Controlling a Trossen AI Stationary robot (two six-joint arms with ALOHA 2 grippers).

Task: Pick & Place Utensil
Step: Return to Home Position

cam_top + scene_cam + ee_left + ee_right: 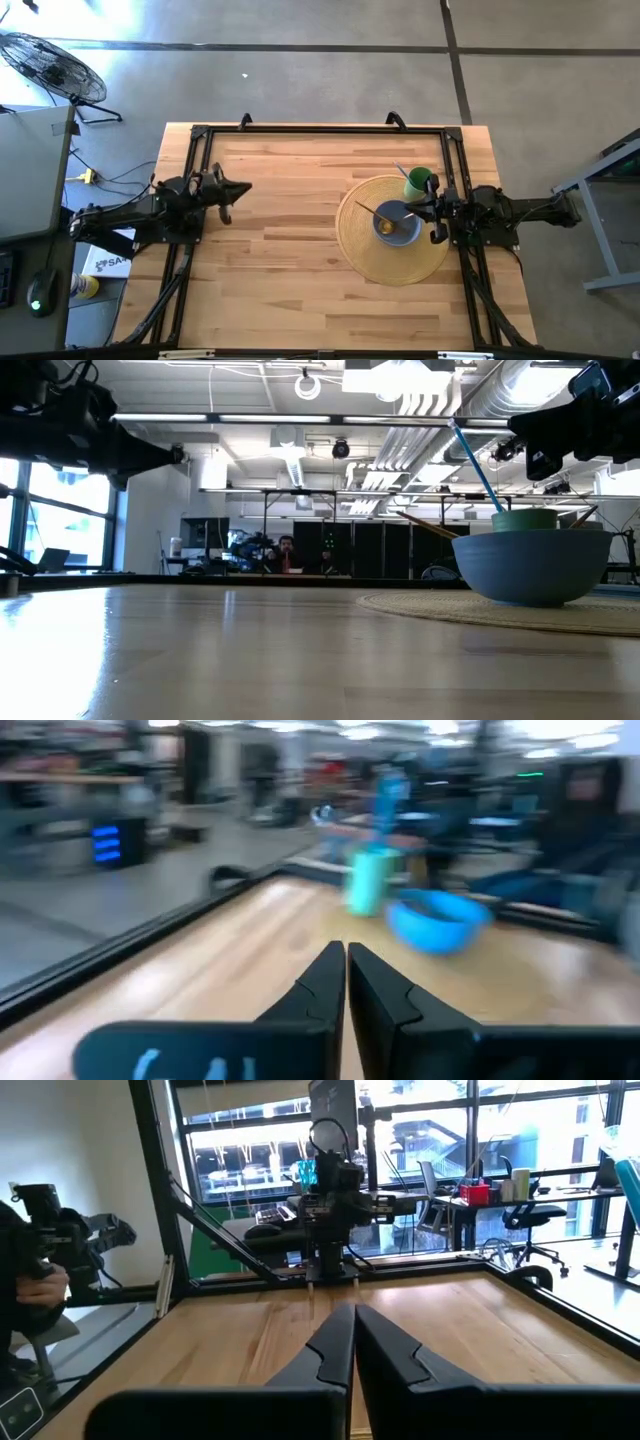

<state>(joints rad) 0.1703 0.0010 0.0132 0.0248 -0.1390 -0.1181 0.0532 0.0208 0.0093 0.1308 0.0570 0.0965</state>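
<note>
Gold utensils (372, 211) resting in blue bowl (530, 565); placing looks done. Left hand (346, 948), right hand (355, 1308) both pinched closed, empty, above worktop (290, 270); only homing left

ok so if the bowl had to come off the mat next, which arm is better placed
Right, probably. The right gripper, shut, hangs beside the bowl on the woven mat, while the left gripper, also shut, is at the table's opposite side.

I have open wood across the middle and left of the bench (290, 250), while on my right the woven mat (380, 262) carries the blue bowl (397, 224) with jutting gold utensils (368, 209) and a green cup (418, 184).
</note>
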